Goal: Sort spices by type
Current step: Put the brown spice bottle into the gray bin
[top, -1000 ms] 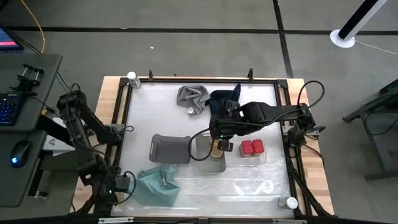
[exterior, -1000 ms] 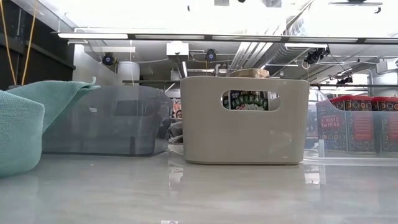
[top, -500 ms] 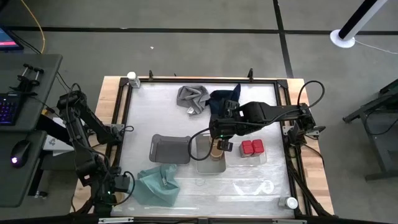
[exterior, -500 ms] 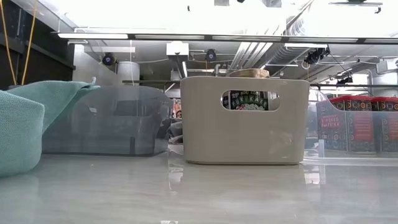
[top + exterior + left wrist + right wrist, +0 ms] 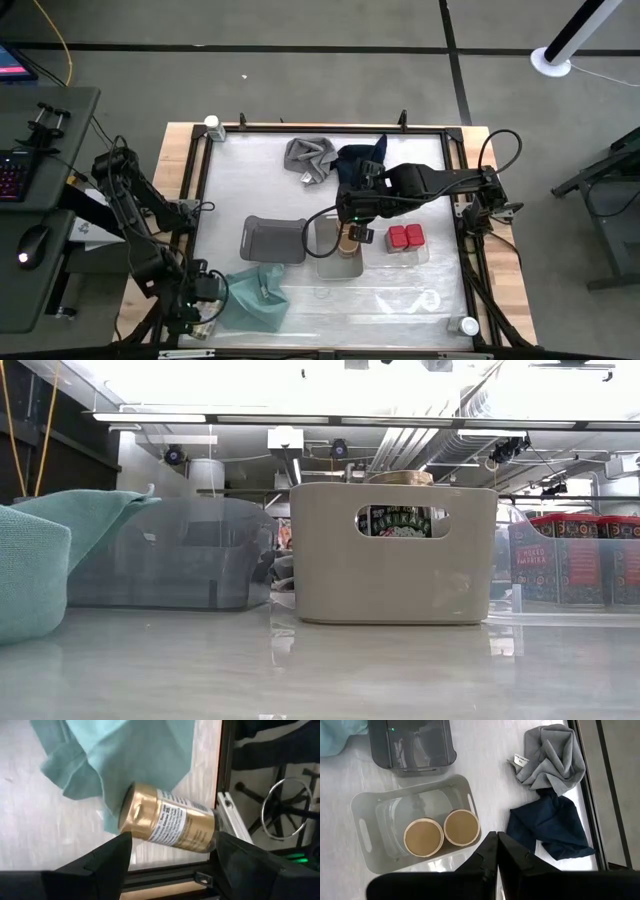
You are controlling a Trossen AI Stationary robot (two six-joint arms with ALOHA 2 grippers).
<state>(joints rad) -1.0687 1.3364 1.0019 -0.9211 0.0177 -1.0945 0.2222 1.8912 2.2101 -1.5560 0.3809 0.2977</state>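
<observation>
Near the table's near-left corner the left arm shifted only slightly over that last second, while the right arm hadn't budged. The left gripper hung above the corner, just beside the teal cloth, and its wrist view showed the fingers spread wide on either side of a gold jar lying on its side, one end lying on the cloth's edge — whether the pads touched it I couldn't tell. The right gripper hung above the light grey tray mid-table, fingers pressed together with nothing between them. Two tan-topped jars stood upright side by side in that tray, touching or nearly so; the low view caught one through the tray's handle slot. Two red jars sat together in the clear tray just to the right. The dark grey tray lay left of the light one. White-capped jars stood apart at opposite corners, one at the far left, one at the near right. A grey cloth and a navy cloth lay bunched side by side at the far edge.
</observation>
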